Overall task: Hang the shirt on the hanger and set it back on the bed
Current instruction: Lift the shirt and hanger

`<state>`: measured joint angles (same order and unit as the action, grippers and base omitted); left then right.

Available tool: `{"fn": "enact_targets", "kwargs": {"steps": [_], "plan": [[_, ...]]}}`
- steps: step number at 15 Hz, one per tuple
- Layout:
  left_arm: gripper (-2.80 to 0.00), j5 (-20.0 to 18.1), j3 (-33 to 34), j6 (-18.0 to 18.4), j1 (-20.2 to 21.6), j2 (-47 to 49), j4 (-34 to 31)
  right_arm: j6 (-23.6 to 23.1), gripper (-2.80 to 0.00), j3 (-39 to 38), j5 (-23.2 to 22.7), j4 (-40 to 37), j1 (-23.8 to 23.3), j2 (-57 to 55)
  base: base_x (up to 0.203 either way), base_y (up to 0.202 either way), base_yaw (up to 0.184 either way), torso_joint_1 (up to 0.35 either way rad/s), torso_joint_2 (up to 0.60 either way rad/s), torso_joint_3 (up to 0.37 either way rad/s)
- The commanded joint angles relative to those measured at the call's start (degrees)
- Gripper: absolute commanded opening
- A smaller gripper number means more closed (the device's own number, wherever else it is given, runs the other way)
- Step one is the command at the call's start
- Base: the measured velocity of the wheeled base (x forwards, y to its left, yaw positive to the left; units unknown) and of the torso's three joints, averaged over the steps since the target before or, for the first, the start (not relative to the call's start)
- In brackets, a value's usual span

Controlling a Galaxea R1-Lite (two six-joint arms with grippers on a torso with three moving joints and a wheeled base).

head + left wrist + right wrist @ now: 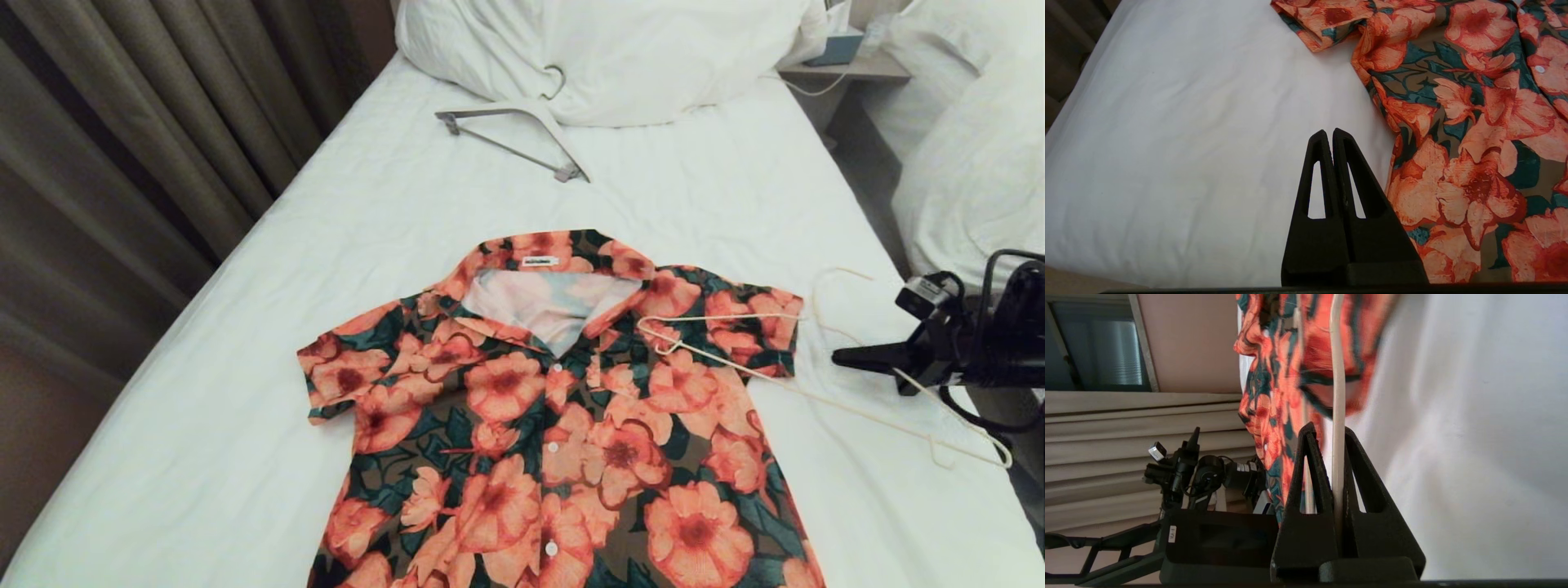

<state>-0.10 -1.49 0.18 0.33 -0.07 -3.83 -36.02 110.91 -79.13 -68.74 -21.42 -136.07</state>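
Floral cloth fills the lower middle of the head view: one shirt (563,408) lies flat and buttoned on the white bed (326,245), collar toward the pillow (620,57) at the top. Two hangers are there: a thicker white hanger with a grey bar (522,131) at upper centre, well apart from the shirt, and the thin cream wire hanger (735,359), whose long axis slants from the shirt's sleeve at right of centre down to the lower right edge. At that right edge the right gripper (849,357) sits across the wire, far nearer to it than the other arm, which is out of this frame. From the left wrist view, the left gripper (1329,134) hangs with fingers pressed together on nothing, over bare sheet with the shirt just beside it on the right. From the right wrist view, the jaws are clamped on the cream wire, which runs straight ahead from the fingertips toward the shirt at upper centre, so I'd judge the hanger must next travel along that line to the collar.
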Motion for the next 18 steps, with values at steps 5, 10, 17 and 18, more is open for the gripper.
{"fn": "enact_targets", "kwargs": {"steps": [5,10,17,18], "plan": [[-2.80,0.01,-0.01,-0.01,0.02,0.07,-0.04,-1.33,-2.80,-5.58,-0.39,-0.16,-0.14,12.65,0.000,0.000,0.000,0.000,0.00,0.000],[-2.80,0.01,-0.01,-0.01,0.02,0.07,-0.04,-12.60,-2.80,-21.08,-0.08,0.08,-1.49,29.03,0.000,0.000,0.000,0.000,0.00,0.000],[-2.80,0.01,-0.01,-0.01,0.02,0.07,-0.04,-27.79,-2.80,-33.54,-0.17,0.24,-0.71,45.78,0.000,0.000,0.000,0.000,0.00,0.000],[-2.80,0.01,-0.01,-0.01,0.02,0.07,-0.04,-28.46,-2.80,-34.25,-0.21,0.53,0.49,47.29,0.000,0.000,0.000,0.000,0.00,0.000]]}}
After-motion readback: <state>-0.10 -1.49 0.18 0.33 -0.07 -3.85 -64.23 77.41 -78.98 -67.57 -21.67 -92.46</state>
